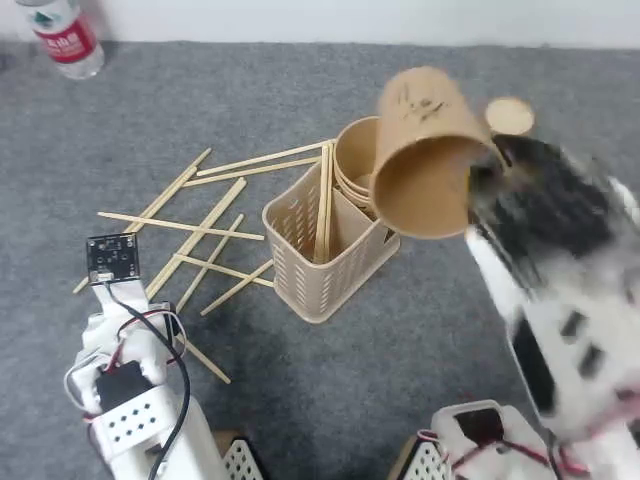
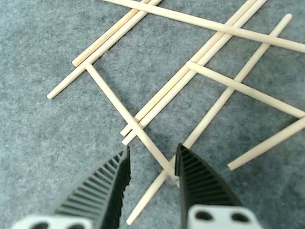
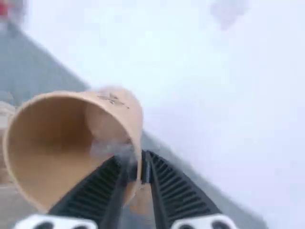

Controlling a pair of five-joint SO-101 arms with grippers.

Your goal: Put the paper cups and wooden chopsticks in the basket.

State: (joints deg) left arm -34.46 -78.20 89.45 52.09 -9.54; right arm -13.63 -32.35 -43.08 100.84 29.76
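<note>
Your paper cup (image 1: pixel 425 150) hangs tilted in the upper right of the high view, over the basket's (image 1: pixel 300 250) right edge, with its rim clenched in your right pincer (image 3: pixel 138 167), while chopsticks (image 2: pixel 114 98) lie scattered on the counter (image 1: pixel 450 320) under your released left pincer (image 2: pixel 152 151).

left gripper (image 2: pixel 153 151) part open, right gripper (image 3: pixel 135 161) tight

A red-labelled plastic bottle (image 1: pixel 62 35) sits on the grey mat (image 1: pixel 250 90).

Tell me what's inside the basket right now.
The basket holds a few upright chopsticks and nested paper cups. The raised cup in the right gripper hides the cups' far side.
</note>
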